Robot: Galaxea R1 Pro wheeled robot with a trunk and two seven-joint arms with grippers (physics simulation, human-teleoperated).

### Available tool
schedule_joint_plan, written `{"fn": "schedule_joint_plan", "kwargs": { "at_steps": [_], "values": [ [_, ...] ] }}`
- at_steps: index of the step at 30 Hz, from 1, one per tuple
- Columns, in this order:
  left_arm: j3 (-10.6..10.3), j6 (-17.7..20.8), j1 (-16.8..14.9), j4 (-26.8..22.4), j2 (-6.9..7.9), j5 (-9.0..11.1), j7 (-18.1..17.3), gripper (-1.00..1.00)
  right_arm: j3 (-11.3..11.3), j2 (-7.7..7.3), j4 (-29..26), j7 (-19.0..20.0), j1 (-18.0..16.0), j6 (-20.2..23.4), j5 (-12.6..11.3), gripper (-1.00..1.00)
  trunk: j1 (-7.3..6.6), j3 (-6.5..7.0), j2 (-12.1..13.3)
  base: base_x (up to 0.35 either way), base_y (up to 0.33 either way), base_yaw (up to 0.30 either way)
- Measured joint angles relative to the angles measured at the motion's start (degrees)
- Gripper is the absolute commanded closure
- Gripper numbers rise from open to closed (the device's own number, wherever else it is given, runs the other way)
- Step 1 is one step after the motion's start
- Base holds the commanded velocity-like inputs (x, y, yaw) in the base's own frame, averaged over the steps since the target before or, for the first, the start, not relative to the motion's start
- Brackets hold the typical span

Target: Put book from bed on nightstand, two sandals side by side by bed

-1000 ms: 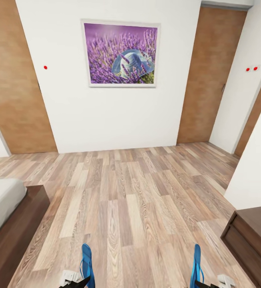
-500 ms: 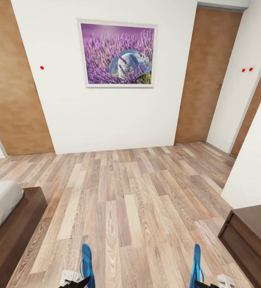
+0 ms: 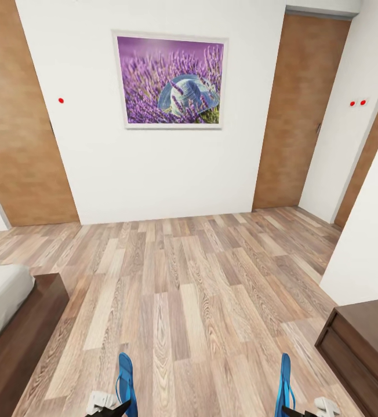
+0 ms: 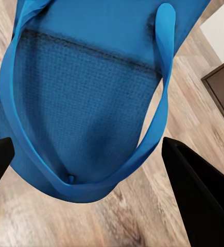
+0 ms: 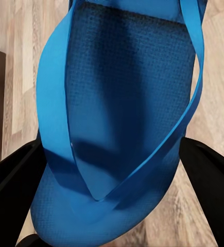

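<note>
Two bright blue sandals are held up on edge at the bottom of the head view, the left sandal [image 3: 125, 379] in my left gripper [image 3: 119, 407] and the right sandal [image 3: 283, 385] in my right gripper [image 3: 293, 411]. In the left wrist view the black fingers [image 4: 202, 200] flank a sandal [image 4: 86, 92], with the left gripper [image 4: 88, 157] shut on it. The right gripper [image 5: 112, 177] is likewise shut on the other sandal [image 5: 122, 103]. A corner of the bed [image 3: 0, 292], with its dark frame [image 3: 29, 341], lies at the left. The book and the nightstand are out of view.
A dark brown cabinet [image 3: 363, 341] stands at the lower right against a white wall [image 3: 369, 243]. Wood plank floor [image 3: 189, 289] stretches ahead to a white wall with a lavender picture [image 3: 171, 78], flanked by brown doors [image 3: 296, 110].
The whole view has shifted slightly left as the camera moved, then settled. Both sandals stay in the grippers at the same spots.
</note>
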Motion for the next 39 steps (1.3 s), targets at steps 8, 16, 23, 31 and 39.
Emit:
{"fn": "schedule_joint_plan", "kwargs": {
  "at_steps": [8,16,23,31,39],
  "values": [
    [0.0,0.0,0.0,0.0,0.0,0.0,0.0,1.0,0.0,0.0,0.0,0.0,0.0,0.0,0.0,1.0,0.0,0.0,0.0,0.0,0.0,0.0],
    [0.0,0.0,0.0,0.0,0.0,0.0,0.0,1.0,0.0,0.0,0.0,0.0,0.0,0.0,0.0,1.0,0.0,0.0,0.0,0.0,0.0,0.0],
    [0.0,-0.1,0.0,0.0,0.0,0.0,0.0,1.0,0.0,0.0,0.0,0.0,0.0,0.0,0.0,1.0,0.0,-0.25,0.0,0.0,0.0,0.0],
    [0.0,-0.1,0.0,0.0,0.0,0.0,0.0,1.0,0.0,0.0,0.0,0.0,0.0,0.0,0.0,1.0,0.0,-0.76,0.0,0.0,0.0,0.0],
    [0.0,0.0,0.0,0.0,0.01,0.1,-0.4,1.0,0.0,0.39,0.0,0.0,0.0,0.0,0.0,1.0,0.0,-1.19,0.0,0.0,0.0,0.0]
  ]
}}
